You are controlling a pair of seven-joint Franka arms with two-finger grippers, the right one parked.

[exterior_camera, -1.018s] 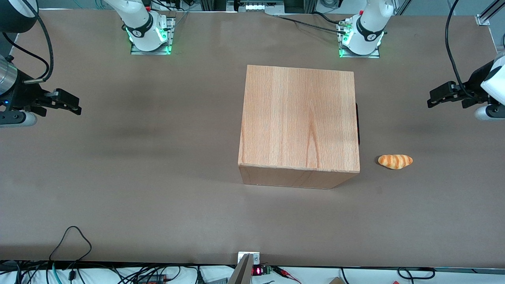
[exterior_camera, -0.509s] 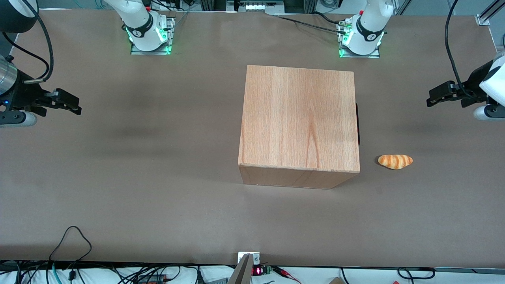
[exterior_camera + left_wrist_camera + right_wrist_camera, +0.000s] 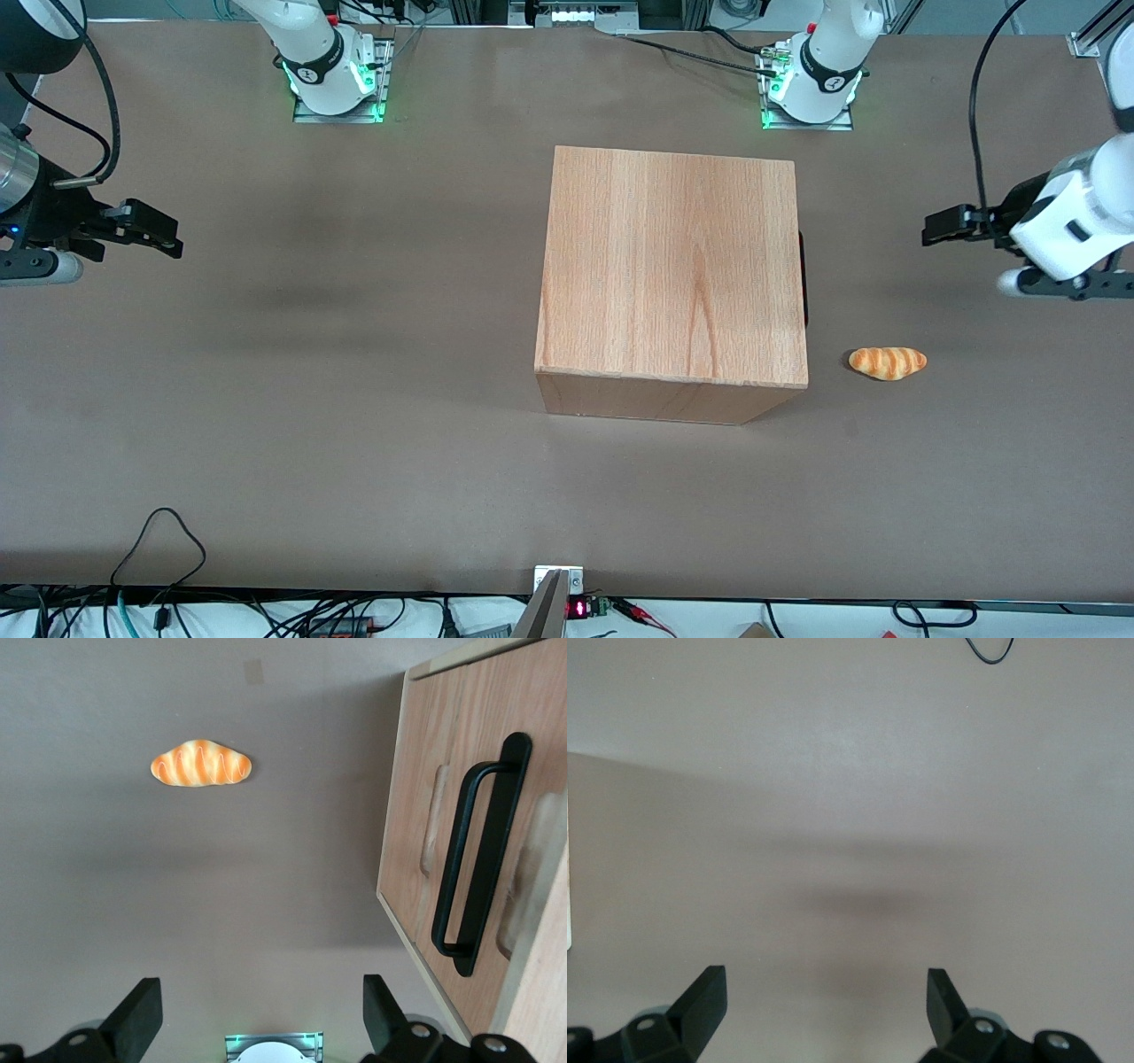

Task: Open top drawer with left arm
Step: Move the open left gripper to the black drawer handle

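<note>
Movement of the left arm [image 3: 1067, 221] is the one change on record. Front view: set against the pictures of a second and half a second ago, the white shell has come in from the working arm's end of the desk [image 3: 354, 399] toward the cabinet [image 3: 673, 266], and its tool [image 3: 941, 235] now stands closer to the cabinet's handle side, though well apart from it. The cabinet has not shifted. Of the top drawer only a thin black sliver of its handle [image 3: 803, 279] shows from here, at the cabinet's edge that faces the working arm; the drawer appears closed. A croissant [image 3: 888, 362] lies on the desk near the cabinet, nearer to the front camera than the tool, and is unmoved.

Left wrist view: the fingers [image 3: 142, 1014] of the tool stand wide apart with nothing between them. The top drawer [image 3: 461, 815] sits flush in the cabinet front, its black bar handle [image 3: 483, 859] untouched and clear of the tool. The croissant [image 3: 201, 764] lies on the desk beside the cabinet front, apart from it.

Right wrist view: bare desk only; nothing bearing on the task.

Finding: the approach has begun and no more. In my judgement the tool must next line up across the bar handle and close the gap before any pull; the croissant lies off that line and should not obstruct.
</note>
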